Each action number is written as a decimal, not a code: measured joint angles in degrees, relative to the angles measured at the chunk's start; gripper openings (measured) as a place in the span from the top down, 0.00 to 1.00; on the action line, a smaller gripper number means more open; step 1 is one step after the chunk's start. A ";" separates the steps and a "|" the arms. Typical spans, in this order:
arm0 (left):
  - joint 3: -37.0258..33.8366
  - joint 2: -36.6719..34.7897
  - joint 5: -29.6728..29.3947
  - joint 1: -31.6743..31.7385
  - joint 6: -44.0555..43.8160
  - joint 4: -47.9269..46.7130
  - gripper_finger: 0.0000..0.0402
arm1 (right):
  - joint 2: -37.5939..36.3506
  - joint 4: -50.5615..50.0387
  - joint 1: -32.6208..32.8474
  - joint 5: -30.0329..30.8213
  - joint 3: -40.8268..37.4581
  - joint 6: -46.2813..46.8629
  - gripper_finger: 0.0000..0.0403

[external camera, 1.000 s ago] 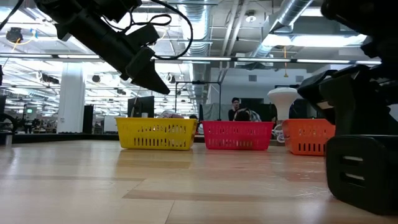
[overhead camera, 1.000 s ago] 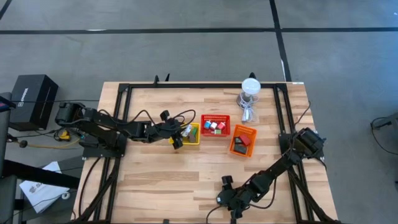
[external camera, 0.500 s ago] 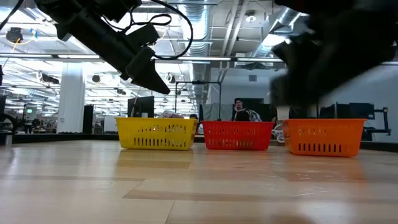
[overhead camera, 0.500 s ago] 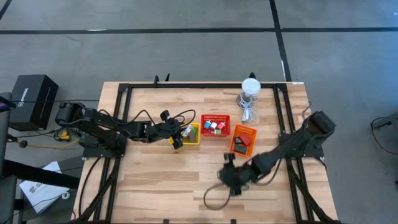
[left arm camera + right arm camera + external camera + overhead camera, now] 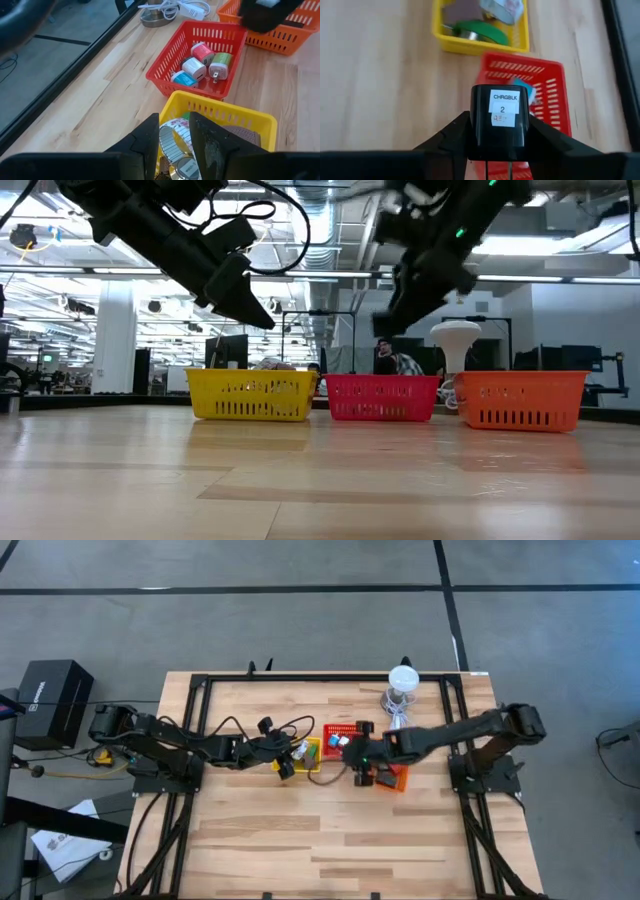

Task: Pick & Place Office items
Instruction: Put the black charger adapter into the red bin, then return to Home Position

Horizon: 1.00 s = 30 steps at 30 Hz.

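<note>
My right gripper (image 5: pixel 348 753) (image 5: pixel 497 134) hangs above the red basket (image 5: pixel 347 729), shut on a black charger block (image 5: pixel 497 120) labelled CHRGBLK 2. In the red basket (image 5: pixel 165 70) lie small chargers: pink (image 5: pixel 202 51), white (image 5: pixel 194 68), green (image 5: pixel 220 64) and blue (image 5: pixel 183 80). My left gripper (image 5: pixel 290 757) (image 5: pixel 174 132) hovers over the yellow basket (image 5: pixel 310 754), part open and empty above a metal-band watch (image 5: pixel 172 142). A green item (image 5: pixel 482 29) and a brown one (image 5: pixel 462 10) rest on the yellow basket's floor. My right gripper pinches the black charger block by its two side faces (image 5: pixel 476 122), its labelled face toward the wrist camera. The fingers come from the table's right, slanting down. The block is lifted clear above the red basket. My left gripper has nothing between its two fingers, coming from the table's left and slanting down. The watch face (image 5: pixel 185 167) lies below the fingers. The watch rests in the yellow basket.
The orange basket (image 5: pixel 390 768) stands right of the red one and holds dark and red items. A white-topped object with a coiled cable (image 5: pixel 402 685) sits near the far edge. A black frame (image 5: pixel 200 730) borders the table. Bare wood (image 5: pixel 300 840) lies toward the near edge.
My right arm has swung from the table's near edge toward the far side and risen, ending above the red basket.
</note>
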 joint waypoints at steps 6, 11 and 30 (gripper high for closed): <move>0.00 0.00 0.00 -0.01 0.00 0.31 0.74 | 3.90 -0.01 -6.94 -0.71 -0.06 -4.30 0.65; 0.00 0.00 0.00 0.50 0.00 1.16 0.74 | 7.07 2.21 -10.96 -0.70 -0.01 -6.40 0.61; 0.00 0.00 0.00 1.89 0.00 1.33 0.74 | 9.35 2.58 -12.98 -6.05 1.18 -7.24 0.36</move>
